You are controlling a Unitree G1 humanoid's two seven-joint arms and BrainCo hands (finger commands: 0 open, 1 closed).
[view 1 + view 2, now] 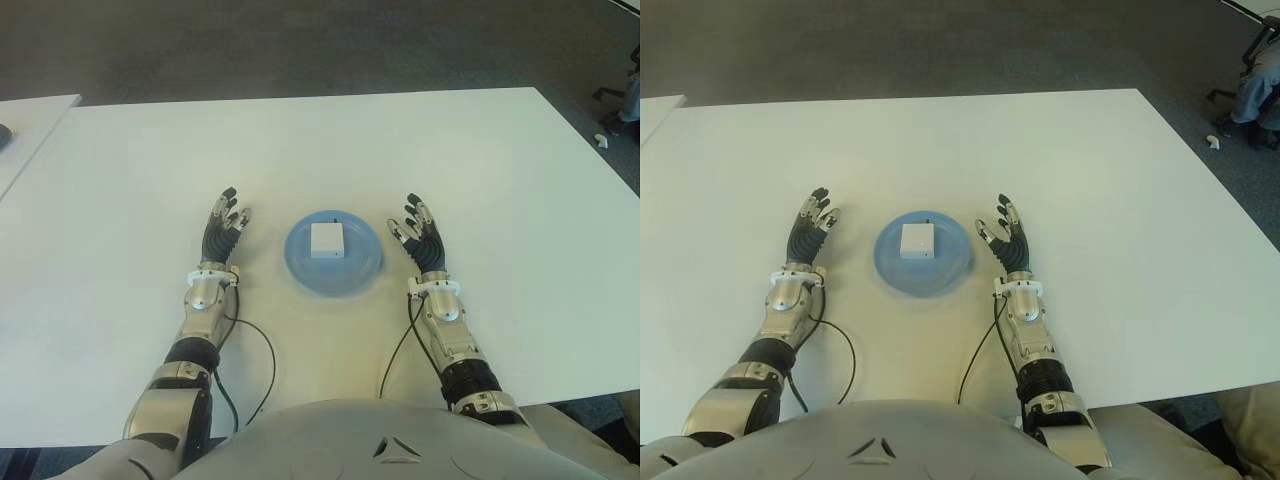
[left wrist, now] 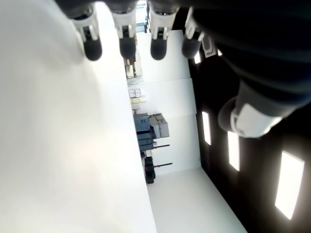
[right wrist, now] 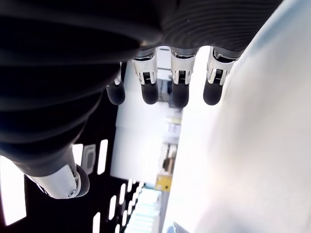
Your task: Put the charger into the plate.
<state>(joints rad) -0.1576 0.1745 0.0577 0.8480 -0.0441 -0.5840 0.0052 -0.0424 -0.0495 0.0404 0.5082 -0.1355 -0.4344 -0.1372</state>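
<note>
Nothing seems left: the charger lies in the plate. Both hands, left and right, flank it, fingers spread, empty.

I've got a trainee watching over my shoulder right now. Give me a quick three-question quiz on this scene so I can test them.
1. True or false: the charger lies inside the plate.
2. Which robot hand holds something? A) the left robot hand B) the right robot hand C) neither
3. Fill in: the plate sits on the table ______ the two robot hands.

Key:
1. True. The white charger lies near the middle of the blue plate.
2. C. Both hands show open fingers and hold nothing, one on each side of the plate.
3. Between.
</note>
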